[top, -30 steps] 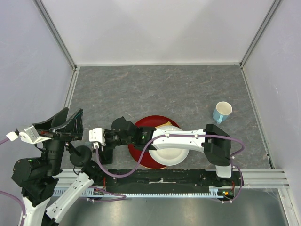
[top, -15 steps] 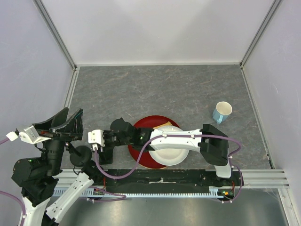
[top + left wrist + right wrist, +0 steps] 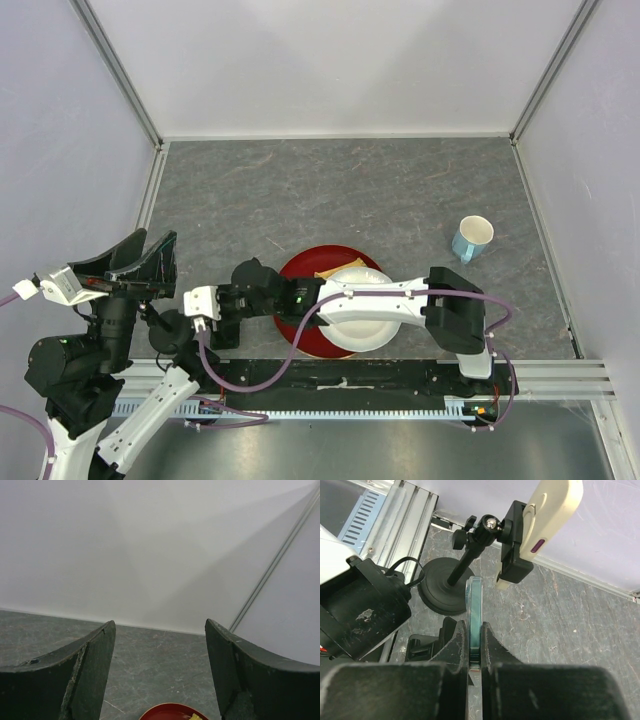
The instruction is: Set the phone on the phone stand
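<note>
My right gripper (image 3: 474, 625) is shut on the phone (image 3: 474, 605), which I see edge-on as a thin greenish strip standing upright between the fingers. The phone stand (image 3: 422, 647) is small and matte black. It sits on the table just left of the fingers and below them. In the top view the right gripper (image 3: 228, 308) reaches left past the plates and hovers over the stand (image 3: 222, 335), hiding the phone. My left gripper (image 3: 145, 255) is open and empty, raised at the far left, its fingers (image 3: 95, 670) wide apart.
A red plate (image 3: 295, 270) holds a white paper plate (image 3: 365, 330) and a yellow scrap (image 3: 325, 272). A light blue mug (image 3: 472, 238) stands at the right. A round-based black mount (image 3: 442, 587) with a clamp holding a cream device (image 3: 550, 510) stands just beyond the stand.
My right gripper has moved a little left and toward the near edge with the phone in it. The left arm has not moved.
</note>
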You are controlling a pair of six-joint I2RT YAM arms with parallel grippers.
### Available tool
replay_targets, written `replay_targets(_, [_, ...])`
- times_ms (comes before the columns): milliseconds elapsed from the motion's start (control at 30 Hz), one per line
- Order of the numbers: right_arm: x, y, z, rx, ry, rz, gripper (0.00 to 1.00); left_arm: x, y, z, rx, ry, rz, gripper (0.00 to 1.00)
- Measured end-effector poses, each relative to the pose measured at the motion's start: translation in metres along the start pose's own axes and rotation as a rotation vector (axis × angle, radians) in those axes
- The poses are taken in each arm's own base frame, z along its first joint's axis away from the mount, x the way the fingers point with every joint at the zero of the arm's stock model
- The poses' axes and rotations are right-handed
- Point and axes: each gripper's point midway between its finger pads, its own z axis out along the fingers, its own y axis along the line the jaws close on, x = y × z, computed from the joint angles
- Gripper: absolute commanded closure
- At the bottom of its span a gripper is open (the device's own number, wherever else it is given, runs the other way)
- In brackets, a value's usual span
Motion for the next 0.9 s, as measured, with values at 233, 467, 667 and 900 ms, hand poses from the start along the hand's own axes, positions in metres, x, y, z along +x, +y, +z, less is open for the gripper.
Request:
replay_targets(233, [-0.002, 0.014, 0.003, 0.011, 0.027, -0.045, 0.91, 0.000, 0.000, 0.000, 0.000, 0.000, -0.005, 0.22])
replay_targets(467, [0.002, 0.021, 0.004, 0.020, 0.039, -0.062, 0.79, 0.000, -0.001, 0.000, 0.002, 0.001, -0.006, 0.22])
replay_targets(667, [0.008, 0.034, 0.002, 0.009, 0.038, -0.070, 0.76, 0.001, -0.001, 0.000, 0.004, 0.002, -0.006, 0.22])
replay_targets(900, [0.010, 0.039, 0.002, 0.004, 0.035, -0.050, 0.68, 0.001, -0.001, 0.000, 0.004, 0.006, -0.012, 0.22])
